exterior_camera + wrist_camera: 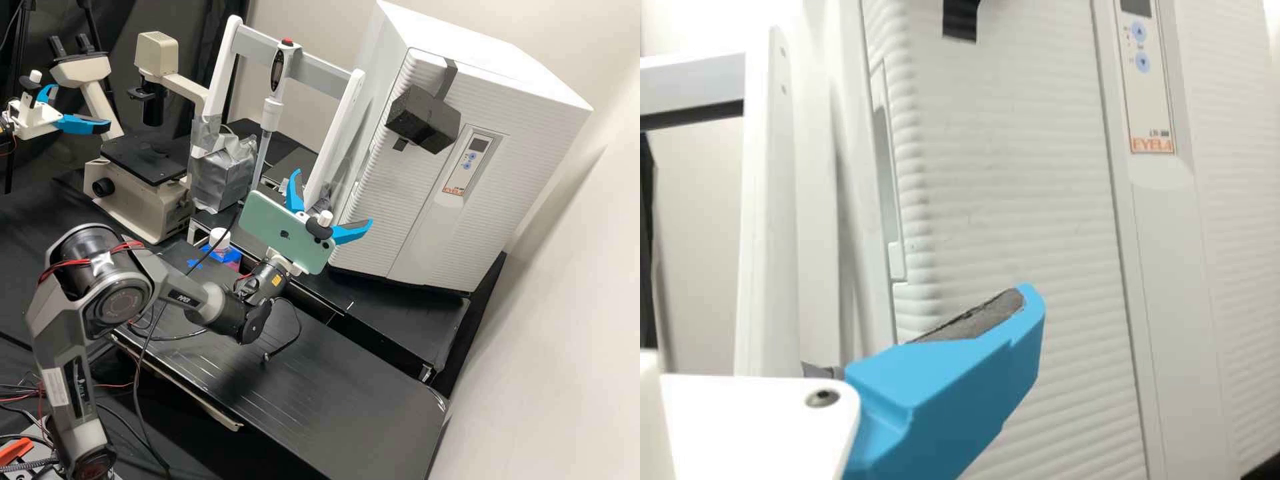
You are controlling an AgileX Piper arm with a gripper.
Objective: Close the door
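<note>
In the high view the gripper (333, 197) is open, its two blue fingers spread wide with nothing between them, at the left side of the white cabinet's ribbed door (393, 187). The door looks flush or nearly flush with the cabinet body; a narrow gap cannot be ruled out. In the wrist view one blue finger of the gripper (952, 385) lies in front of the ribbed door (1020, 190), near its edge with the recessed handle (887, 185). Whether the finger touches the door cannot be told.
A black block (423, 120) is strapped to the cabinet's upper front. Left of the cabinet stand a white frame (347, 127) with a pipette (270, 113), a taped silver bundle (223, 173) and a microscope (143, 160). A green phone (283, 233) is mounted on the wrist. Another gripper hangs far left.
</note>
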